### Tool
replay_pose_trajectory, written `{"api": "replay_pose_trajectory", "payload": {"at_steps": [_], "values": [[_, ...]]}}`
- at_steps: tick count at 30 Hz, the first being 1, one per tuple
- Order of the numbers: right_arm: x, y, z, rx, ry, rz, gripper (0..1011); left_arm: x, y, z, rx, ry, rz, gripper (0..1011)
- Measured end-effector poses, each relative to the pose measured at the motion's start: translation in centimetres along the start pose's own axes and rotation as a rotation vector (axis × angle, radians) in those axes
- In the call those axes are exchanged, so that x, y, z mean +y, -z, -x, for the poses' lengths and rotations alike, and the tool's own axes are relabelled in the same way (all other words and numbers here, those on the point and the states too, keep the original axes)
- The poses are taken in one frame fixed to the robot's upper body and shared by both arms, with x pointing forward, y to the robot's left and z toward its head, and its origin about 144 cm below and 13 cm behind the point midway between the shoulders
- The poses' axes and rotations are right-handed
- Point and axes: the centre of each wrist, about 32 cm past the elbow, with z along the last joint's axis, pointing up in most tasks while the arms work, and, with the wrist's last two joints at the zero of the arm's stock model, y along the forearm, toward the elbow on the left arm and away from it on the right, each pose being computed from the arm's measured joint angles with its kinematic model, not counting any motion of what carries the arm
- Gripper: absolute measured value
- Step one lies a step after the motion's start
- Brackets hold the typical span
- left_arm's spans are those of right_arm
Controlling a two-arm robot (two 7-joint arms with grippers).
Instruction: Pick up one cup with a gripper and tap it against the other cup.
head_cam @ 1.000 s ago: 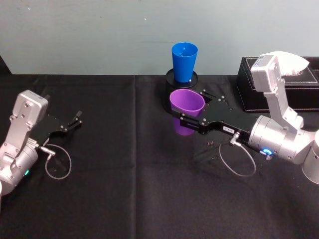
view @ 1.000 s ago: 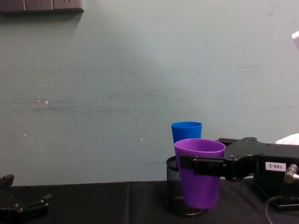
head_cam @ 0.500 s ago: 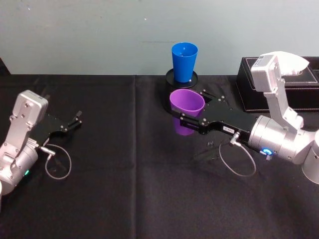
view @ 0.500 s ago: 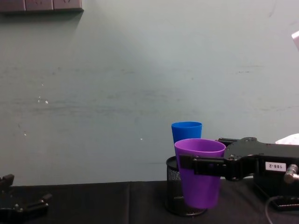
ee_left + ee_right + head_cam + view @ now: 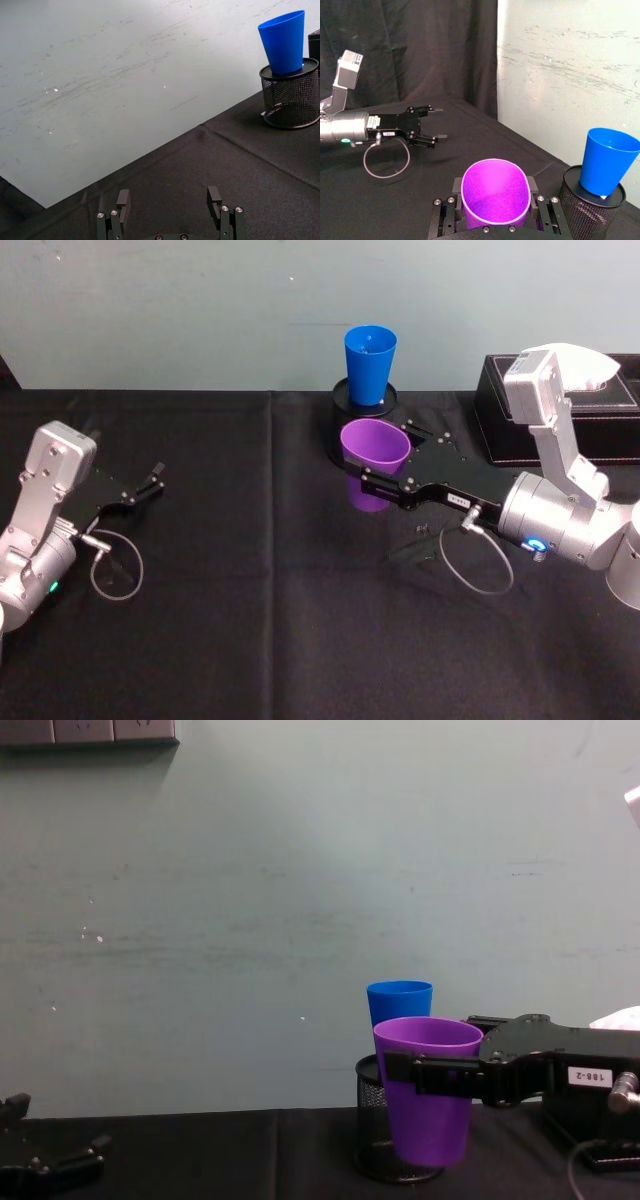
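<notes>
The purple cup [image 5: 375, 450] hangs upright a little above the black cloth, with my right gripper [image 5: 385, 454] shut on it just below the rim. The right wrist view shows the purple cup [image 5: 495, 192] clamped between both fingers. The blue cup [image 5: 370, 362] stands upright on an upturned black wire-mesh pen holder [image 5: 338, 398] just behind it. The two cups are apart. In the chest view the purple cup [image 5: 428, 1115] overlaps the blue cup [image 5: 399, 1001] and the right gripper [image 5: 430, 1072] comes in from the right. My left gripper [image 5: 155, 480] rests open at the far left.
A black box [image 5: 590, 430] stands at the back right beside the right arm. A thin cable loop [image 5: 480, 575] hangs from that arm's gripper. The wall runs close behind the pen holder [image 5: 292, 97].
</notes>
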Motion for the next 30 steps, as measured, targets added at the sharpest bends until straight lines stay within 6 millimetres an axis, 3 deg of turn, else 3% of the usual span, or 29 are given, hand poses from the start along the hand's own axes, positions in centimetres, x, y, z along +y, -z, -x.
{"api": "replay_pose_trajectory", "payload": {"at_steps": [19, 30], "values": [[0.1, 0.0, 0.0, -0.006, -0.002, 0.001, 728, 0.0, 0.0, 0.0, 0.0, 0.0, 0.0, 1005], [2.2, 0.9, -0.9, -0.001, 0.039, 0.018, 728, 0.0, 0.0, 0.0, 0.0, 0.0, 0.0, 1005]]}}
